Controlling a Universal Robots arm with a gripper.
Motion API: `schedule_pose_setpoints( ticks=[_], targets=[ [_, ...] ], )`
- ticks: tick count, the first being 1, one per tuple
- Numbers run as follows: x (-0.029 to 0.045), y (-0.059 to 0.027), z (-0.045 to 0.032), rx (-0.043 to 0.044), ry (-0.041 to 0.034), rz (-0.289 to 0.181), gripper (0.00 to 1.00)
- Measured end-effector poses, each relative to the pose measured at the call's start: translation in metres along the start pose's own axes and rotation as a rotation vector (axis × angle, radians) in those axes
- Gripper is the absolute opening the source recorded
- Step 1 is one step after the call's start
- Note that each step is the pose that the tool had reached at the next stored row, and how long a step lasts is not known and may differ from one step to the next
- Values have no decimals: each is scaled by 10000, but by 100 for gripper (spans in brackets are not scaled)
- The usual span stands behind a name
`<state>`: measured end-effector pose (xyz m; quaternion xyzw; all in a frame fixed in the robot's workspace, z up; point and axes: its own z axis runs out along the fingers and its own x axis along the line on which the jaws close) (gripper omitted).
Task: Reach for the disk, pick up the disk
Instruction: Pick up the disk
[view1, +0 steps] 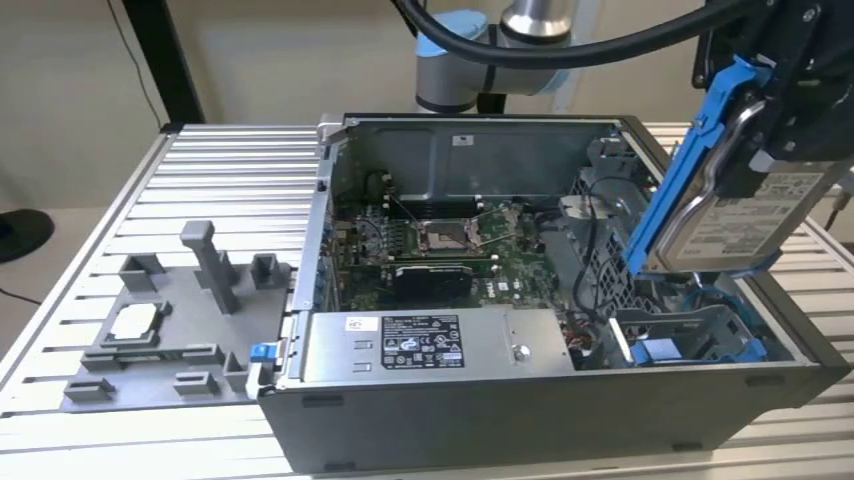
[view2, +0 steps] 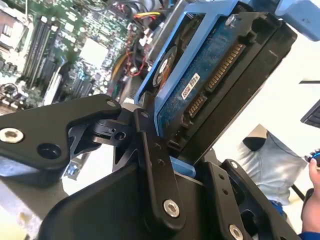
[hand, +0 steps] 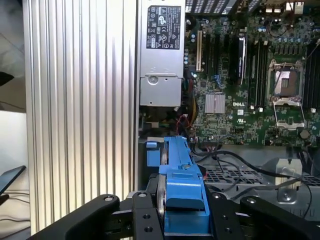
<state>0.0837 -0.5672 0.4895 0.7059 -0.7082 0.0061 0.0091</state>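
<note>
The gripper (view1: 781, 150) is clamped on the disk (view1: 727, 225), holding it tilted in the air above the open computer case (view1: 534, 420), over the blue bay (view1: 694, 345) at the case's corner toward the exterior view's right. In the second wrist view the black fingers (view2: 152, 170) pinch the disk's (view2: 215, 85) lower edge between them.

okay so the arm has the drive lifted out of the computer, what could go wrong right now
The hand holds the disk by its upper end, tilted, above the open computer case; if the grip slips, it could drop onto the blue bracket and cables below. A swing could also knock the disk against the case wall.
</note>
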Motion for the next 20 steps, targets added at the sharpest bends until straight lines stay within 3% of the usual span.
schedule_pose_setpoints(
  ticks=[5, 13, 20],
  targets=[
    [104, -7, 4, -28, -1, -1, 0],
    [110, -78, 4, -29, -2, -71, 0],
    [111, -79, 4, -45, -2, -74, 0]
  ],
)
